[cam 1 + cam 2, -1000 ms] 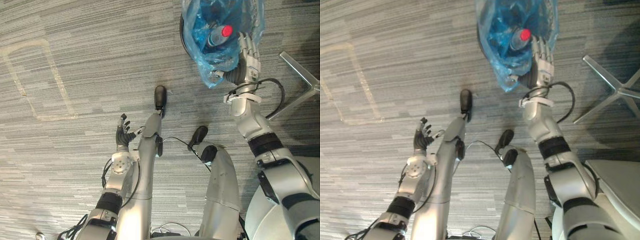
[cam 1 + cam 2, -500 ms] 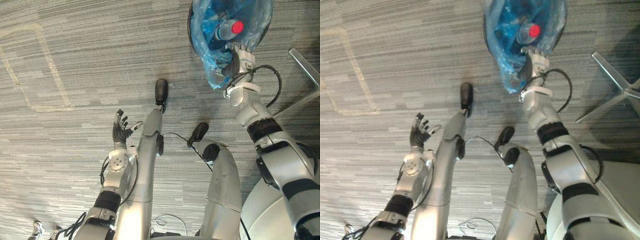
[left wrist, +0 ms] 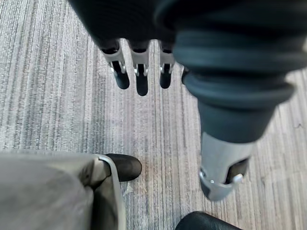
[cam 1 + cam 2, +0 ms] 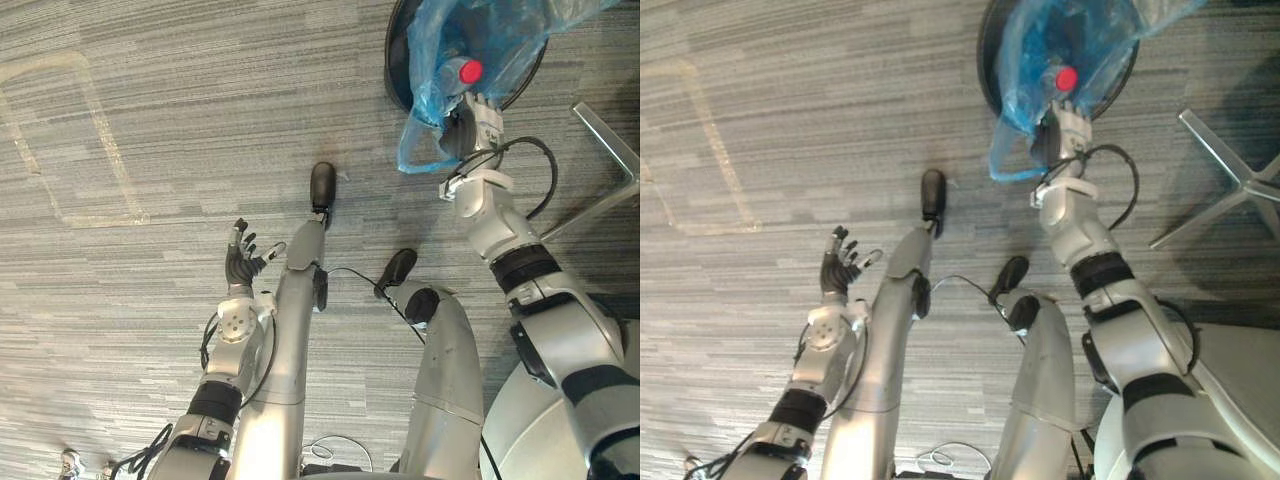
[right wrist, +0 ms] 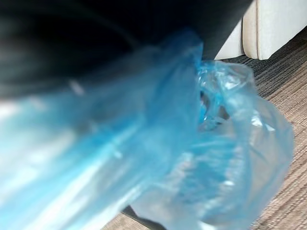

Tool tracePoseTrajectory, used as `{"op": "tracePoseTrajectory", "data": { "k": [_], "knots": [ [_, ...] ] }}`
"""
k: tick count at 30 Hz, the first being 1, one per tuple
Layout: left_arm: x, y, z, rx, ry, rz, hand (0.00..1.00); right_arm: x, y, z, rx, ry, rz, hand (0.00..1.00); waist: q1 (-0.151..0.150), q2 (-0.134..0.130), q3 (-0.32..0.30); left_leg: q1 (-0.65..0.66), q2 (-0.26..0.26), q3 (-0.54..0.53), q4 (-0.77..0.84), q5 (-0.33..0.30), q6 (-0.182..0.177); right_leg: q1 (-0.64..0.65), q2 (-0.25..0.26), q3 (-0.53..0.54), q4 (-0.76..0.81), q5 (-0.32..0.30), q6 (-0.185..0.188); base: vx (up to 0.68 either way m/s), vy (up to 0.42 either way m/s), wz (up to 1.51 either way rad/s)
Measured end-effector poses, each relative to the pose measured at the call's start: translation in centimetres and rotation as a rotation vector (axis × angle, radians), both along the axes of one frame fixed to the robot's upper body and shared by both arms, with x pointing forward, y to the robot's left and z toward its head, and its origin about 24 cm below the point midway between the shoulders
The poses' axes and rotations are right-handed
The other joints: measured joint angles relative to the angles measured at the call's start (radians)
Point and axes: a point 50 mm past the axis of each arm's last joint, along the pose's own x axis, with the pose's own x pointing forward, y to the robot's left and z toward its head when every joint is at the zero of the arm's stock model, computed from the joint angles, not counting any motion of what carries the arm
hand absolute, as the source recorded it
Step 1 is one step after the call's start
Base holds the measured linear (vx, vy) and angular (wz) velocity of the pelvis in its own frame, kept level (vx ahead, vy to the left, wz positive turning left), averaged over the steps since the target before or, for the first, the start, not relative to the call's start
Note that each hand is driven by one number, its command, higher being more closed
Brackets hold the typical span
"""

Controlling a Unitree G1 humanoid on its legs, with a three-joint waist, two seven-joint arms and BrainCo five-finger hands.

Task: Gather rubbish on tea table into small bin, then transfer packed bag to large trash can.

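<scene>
1. The right hand curls its fingers into the gathered film of the blue bag. The bag hangs just past the fingertips, over the dark round trash can.
2. The film looks thin, soft and slippery, and the load light. The bunched neck is the safest hold.
3. A red-capped bottle lies in the bag beside the fingers; I cannot tell what else it holds.
4. The left hand hangs spread and empty.

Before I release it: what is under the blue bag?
The rim of a dark round trash can shows beneath the blue bag. The bag covers the can's opening, so its inside cannot be seen.
</scene>
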Motion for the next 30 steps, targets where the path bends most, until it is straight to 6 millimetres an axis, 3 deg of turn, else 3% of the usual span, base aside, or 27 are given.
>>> {"op": "tracePoseTrajectory", "data": {
  "k": [4, 12, 21, 26, 30],
  "knots": [
    [-0.4, -0.3, -0.9, 0.019, 0.040, -0.006, 0.00, -0.6, 0.4, -1.7, 0.014, 0.023, 0.029, 1.00, -0.001, 0.000, 0.000, 0.054, 0.005, 0.004, -0.034, -0.007, -0.009, 0.041, 0.005, 0.001, -0.013, 0.006, -0.009, -0.07, 0.021, -0.04],
    [-0.9, -0.3, -2.5, 0.059, 0.123, -0.009, 0.00, -1.1, 1.7, -3.9, 0.093, 0.080, 0.069, 1.00, -0.004, -0.002, 0.001, 0.176, 0.018, 0.014, -0.104, 0.043, -0.008, 0.149, 0.021, -0.009, -0.068, 0.018, -0.015, -0.04, 0.013, 0.02],
    [-2.9, -0.4, -4.8, 0.075, 0.215, -0.036, 0.00, -6.0, 5.1, -9.9, 0.230, 0.169, 0.227, 1.00, -0.011, -0.021, -0.006, 0.523, 0.021, 0.019, -0.276, 0.046, -0.025, 0.481, 0.051, -0.022, -0.233, 0.044, -0.014, -0.01, 0.009, -0.03],
    [-4.4, -0.2, -6.4, 0.099, 0.281, -0.056, 0.00, -9.1, 5.9, -12.2, 0.307, 0.223, 0.282, 1.00, -0.021, -0.066, -0.034, 0.700, 0.014, 0.022, -0.339, 0.057, -0.026, 0.672, 0.060, -0.033, -0.333, 0.052, 0.000, 0.11, -0.025, 0.04],
    [-6.0, -0.5, -8.1, 0.131, 0.359, -0.097, 0.00, -10.9, 6.5, -14.3, 0.365, 0.292, 0.310, 1.00, -0.034, -0.118, -0.103, 0.822, 0.017, 0.019, -0.426, 0.062, -0.034, 0.796, 0.085, -0.036, -0.440, 0.074, 0.003, 0.12, -0.039, -0.05]
  ]
}}
